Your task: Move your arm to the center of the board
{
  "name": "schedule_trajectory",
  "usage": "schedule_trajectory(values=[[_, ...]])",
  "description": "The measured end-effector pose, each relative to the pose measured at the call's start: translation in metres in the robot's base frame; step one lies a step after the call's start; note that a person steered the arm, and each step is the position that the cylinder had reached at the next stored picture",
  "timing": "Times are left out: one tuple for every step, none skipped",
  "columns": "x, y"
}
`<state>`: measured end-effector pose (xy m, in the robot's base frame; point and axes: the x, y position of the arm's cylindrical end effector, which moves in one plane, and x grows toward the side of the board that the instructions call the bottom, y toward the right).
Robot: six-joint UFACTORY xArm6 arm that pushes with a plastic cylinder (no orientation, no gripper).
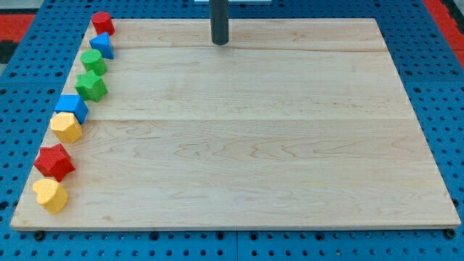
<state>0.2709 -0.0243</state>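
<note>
My tip [220, 42] is the lower end of a dark rod coming down from the view's top, near the top edge of the wooden board [246, 138], a little left of its middle line. It touches no block. Several blocks stand in a line along the board's left edge, far to the left of my tip: a red block [102, 23], a blue block [102, 46], a green round block [93, 61], a green star block [91, 86], a blue cube [72, 108], a yellow block [67, 127], a red star block [54, 162] and a yellow block [51, 195].
The board lies on a blue perforated table [435, 87] that shows all round it. A red patch [29, 25] shows at the view's top left and another [444, 11] at the top right.
</note>
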Motion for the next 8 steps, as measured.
schedule_trajectory(values=[[0.021,-0.001],[0.024,-0.001],[0.042,0.002],[0.085,0.006],[0.147,0.011],[0.205,0.012],[0.272,0.011],[0.339,-0.016]])
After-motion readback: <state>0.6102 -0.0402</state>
